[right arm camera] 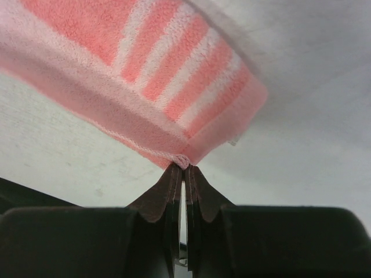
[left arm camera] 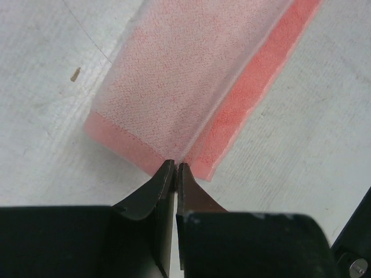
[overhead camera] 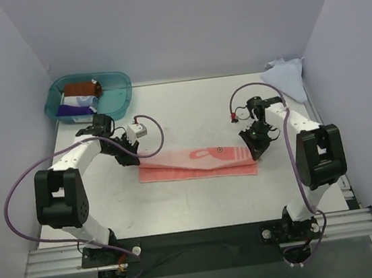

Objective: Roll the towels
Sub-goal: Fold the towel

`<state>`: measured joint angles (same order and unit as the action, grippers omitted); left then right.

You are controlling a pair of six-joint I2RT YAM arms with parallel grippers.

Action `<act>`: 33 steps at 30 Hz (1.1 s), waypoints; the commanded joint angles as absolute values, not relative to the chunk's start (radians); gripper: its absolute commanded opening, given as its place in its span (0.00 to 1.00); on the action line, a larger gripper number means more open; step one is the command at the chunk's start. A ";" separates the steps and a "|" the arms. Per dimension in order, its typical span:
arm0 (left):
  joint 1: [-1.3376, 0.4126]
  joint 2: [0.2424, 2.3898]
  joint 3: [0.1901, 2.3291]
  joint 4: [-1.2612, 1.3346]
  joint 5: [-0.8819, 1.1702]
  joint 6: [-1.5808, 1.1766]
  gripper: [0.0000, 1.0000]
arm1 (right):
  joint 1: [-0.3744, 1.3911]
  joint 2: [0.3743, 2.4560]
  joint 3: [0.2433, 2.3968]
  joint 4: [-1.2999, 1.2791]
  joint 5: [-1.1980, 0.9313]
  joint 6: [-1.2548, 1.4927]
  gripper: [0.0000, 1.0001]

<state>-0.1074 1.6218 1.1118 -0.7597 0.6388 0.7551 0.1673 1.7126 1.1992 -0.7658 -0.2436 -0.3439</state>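
The left gripper [overhead camera: 132, 158] [left arm camera: 175, 165] is clenched on the left end of the pink towel [overhead camera: 199, 161] [left arm camera: 174, 69], its dark fingertips [left arm camera: 165, 179] pressed together on the cloth's edge where a paler upper layer lies over a deeper pink one. The right gripper [overhead camera: 254, 152] [right arm camera: 183, 167] is likewise closed tight, pinching a corner at the towel's right end, where the wrist view [right arm camera: 133, 75] shows pink and white stripes and the cloth raised off the surface. Between the two arms the towel stretches left to right as a long, narrow band across the middle of the white table [overhead camera: 201, 205], folded lengthwise, a red printed figure on its upper face. Well apart, at the far right corner, the blue towel [overhead camera: 285, 76] lies crumpled against the wall. At the far left corner sits a teal see-through tub [overhead camera: 125, 95] holding folded cloths in rust, white and purple. A purple cable [overhead camera: 16, 194] loops out from the left arm.
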 commanded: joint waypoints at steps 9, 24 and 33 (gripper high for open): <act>-0.100 1.750 1.088 -0.695 0.592 0.742 0.00 | 0.180 1.847 1.155 -0.721 -0.186 -0.305 0.00; -0.101 1.634 1.120 -0.774 0.641 0.724 0.00 | 0.147 1.749 1.232 -0.791 -0.236 -0.318 0.00; -0.147 1.552 1.025 -0.827 0.621 0.747 0.00 | 0.149 1.750 1.203 -0.805 -0.222 -0.331 0.00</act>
